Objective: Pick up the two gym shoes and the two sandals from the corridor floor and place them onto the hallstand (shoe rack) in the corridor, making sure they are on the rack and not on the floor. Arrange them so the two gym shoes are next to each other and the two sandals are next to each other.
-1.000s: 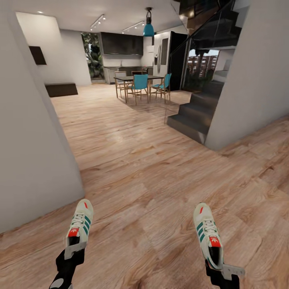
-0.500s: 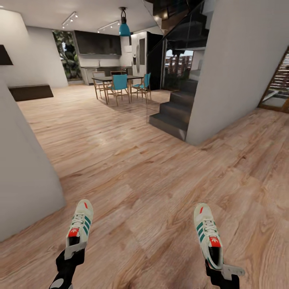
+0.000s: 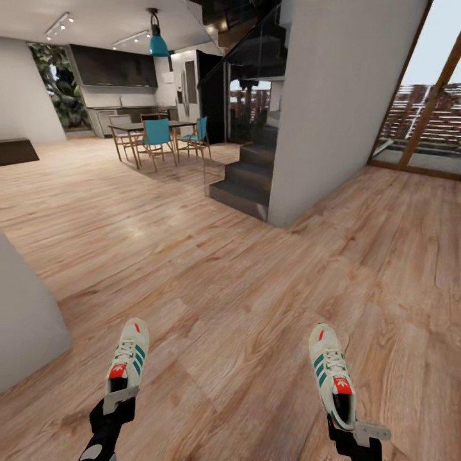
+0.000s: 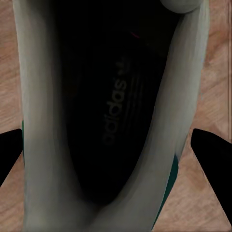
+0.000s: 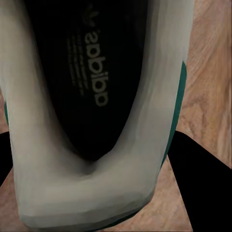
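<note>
My left gripper (image 3: 118,398) is shut on the heel of one white gym shoe (image 3: 128,355) with green stripes and a red tongue patch, held toe-forward above the wood floor (image 3: 224,288). The right gripper (image 3: 351,424) is shut on the heel of the other gym shoe (image 3: 330,371), also toe-forward. Each wrist view looks down into a shoe's dark insole, the left shoe (image 4: 106,121) and the right shoe (image 5: 92,96), with dark fingers (image 4: 212,150) (image 5: 203,174) at the sides. The sandals and the hallstand are out of view.
A grey wall corner (image 3: 25,320) stands close at the left. Ahead are a dark staircase (image 3: 246,173) beside a white wall block (image 3: 333,109), a dining table with teal chairs (image 3: 157,134), and a glazed opening (image 3: 422,121) at the right.
The whole picture has slid left, so the camera has turned right: the left wall has shrunk and a glazed opening has come in at the right. Both shoes keep their places in the grippers.
</note>
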### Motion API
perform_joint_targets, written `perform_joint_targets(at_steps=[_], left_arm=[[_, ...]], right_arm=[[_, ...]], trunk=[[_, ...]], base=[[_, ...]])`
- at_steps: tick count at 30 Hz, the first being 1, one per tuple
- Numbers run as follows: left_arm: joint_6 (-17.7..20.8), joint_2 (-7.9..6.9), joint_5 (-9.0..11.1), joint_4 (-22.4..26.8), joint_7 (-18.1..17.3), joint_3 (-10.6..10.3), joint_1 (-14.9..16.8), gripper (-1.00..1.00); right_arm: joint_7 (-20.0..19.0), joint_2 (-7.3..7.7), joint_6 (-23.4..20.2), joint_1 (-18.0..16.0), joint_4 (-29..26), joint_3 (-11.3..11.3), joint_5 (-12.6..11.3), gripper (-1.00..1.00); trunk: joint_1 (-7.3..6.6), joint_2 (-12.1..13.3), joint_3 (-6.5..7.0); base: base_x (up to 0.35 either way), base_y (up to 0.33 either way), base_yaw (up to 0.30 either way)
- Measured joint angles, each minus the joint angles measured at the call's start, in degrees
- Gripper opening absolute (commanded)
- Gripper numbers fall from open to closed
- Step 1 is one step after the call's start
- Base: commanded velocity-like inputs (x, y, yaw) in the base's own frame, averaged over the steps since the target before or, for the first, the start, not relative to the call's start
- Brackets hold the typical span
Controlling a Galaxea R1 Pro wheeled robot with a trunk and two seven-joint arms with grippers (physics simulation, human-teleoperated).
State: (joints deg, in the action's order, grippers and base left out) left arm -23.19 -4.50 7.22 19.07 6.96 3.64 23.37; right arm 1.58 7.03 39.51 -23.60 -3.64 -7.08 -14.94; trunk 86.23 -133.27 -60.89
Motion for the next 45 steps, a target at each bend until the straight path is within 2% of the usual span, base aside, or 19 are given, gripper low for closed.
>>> perform_joint_targets(at_steps=[8, 19, 45], left_arm=[[0.00, 0.04, -0.04, 0.00, -0.01, 0.00, 0.00, -1.00], [0.00, 0.26, -0.09, 0.05, -0.03, -0.05, 0.00, -1.00], [0.00, 0.21, -0.09, 0.23, 0.00, 0.00, 0.00, -1.00]], right_arm=[[0.00, 0.00, 0.00, 0.00, 0.00, 0.00, 0.07, -1.00], [0.00, 0.00, 0.00, 0.00, 0.00, -0.03, 0.10, -1.00], [0.00, 0.00, 0.00, 0.00, 0.00, 0.01, 0.08, -1.00]], trunk=[[-0.02, 0.00, 0.00], [-0.04, 0.00, 0.00], [-0.04, 0.00, 0.00]], base=[[0.082, 0.000, -0.300], [0.319, -0.010, -0.300], [0.307, -0.120, -0.300]])
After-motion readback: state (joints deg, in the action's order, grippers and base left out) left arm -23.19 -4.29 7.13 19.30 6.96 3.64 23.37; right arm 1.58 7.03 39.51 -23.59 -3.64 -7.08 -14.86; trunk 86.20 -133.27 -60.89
